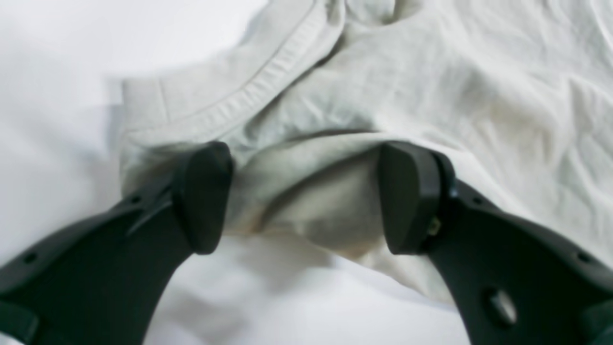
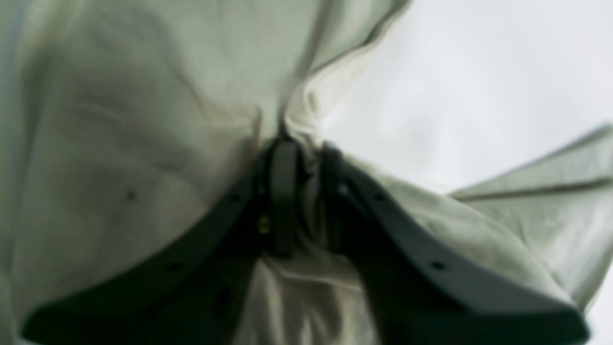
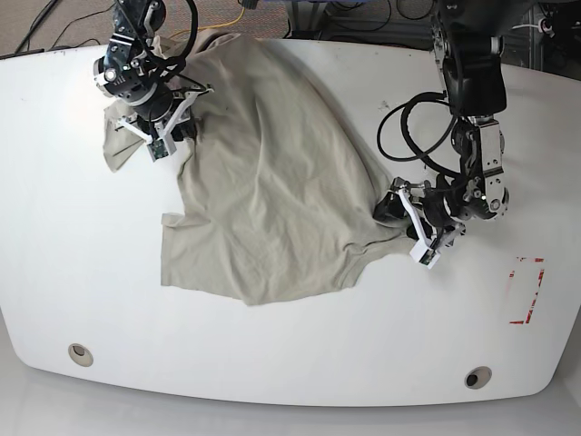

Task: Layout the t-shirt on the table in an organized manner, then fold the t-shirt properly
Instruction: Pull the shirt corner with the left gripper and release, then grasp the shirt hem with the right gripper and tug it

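Bright, even overhead light washes the glossy table (image 3: 290, 363) with soft glare and faint shadows under the t-shirt (image 3: 263, 200), the base view sharp though bowed at its edges, both wrist views soft and blurred throughout.

The t-shirt (image 3: 263, 191) lies rumpled across the table (image 3: 300, 354) — one hand (image 3: 166, 130) at its far-left edge, the other (image 3: 392, 209) at its right.

The right gripper (image 3: 172, 123) sits at the upper left of the base view, jaws pinched nearly together. The left gripper (image 3: 392, 211), at middle right, has its jaws spread wide.
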`<state>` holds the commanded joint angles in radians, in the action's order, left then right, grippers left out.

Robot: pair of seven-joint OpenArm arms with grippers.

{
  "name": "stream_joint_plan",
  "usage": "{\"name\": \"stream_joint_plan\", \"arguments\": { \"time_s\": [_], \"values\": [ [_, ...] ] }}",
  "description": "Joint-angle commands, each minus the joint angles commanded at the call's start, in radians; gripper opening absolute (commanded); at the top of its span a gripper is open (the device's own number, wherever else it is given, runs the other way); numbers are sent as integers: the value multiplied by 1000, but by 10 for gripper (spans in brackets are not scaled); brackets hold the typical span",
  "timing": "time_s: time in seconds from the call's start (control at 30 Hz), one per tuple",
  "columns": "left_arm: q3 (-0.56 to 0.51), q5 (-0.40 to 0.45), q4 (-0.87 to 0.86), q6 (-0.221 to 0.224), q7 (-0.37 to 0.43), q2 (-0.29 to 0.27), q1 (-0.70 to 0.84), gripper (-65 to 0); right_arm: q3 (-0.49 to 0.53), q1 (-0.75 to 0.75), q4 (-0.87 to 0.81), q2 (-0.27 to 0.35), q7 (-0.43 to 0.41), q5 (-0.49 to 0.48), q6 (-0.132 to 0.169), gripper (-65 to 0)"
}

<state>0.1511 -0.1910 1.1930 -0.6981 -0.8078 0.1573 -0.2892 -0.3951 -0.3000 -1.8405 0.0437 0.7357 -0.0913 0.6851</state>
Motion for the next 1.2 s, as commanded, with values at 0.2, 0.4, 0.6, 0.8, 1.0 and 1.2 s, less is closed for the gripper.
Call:
{"name": "stream_joint_plan", "arguments": {
  "time_s": [0.2, 0.4, 0.6, 0.8, 1.0, 1.2],
  "values": [
    [2, -3, 115, 0, -48, 63, 6, -204, 2, 69, -17, 52, 0, 0, 0, -46],
    [6, -5, 261, 0, -89, 100, 52, -204, 11, 226, 37, 78, 0, -2, 3, 0],
    [6, -3, 442, 0, -89, 114, 153, -204, 63, 457, 258, 101, 0, -2, 5, 0],
    [6, -3, 586, 0, -89, 120, 270, -204, 167, 652, 489, 110, -3, -3, 6, 0],
    [8, -3, 675, 0, -89, 120, 381, -204, 255, 813, 690, 104, -52, -8, 5, 0],
    [78, -3, 721, 0, -89, 114, 486, -204, 342, 956, 980, 77, -193, 0, 2, 0]
  ]
}}
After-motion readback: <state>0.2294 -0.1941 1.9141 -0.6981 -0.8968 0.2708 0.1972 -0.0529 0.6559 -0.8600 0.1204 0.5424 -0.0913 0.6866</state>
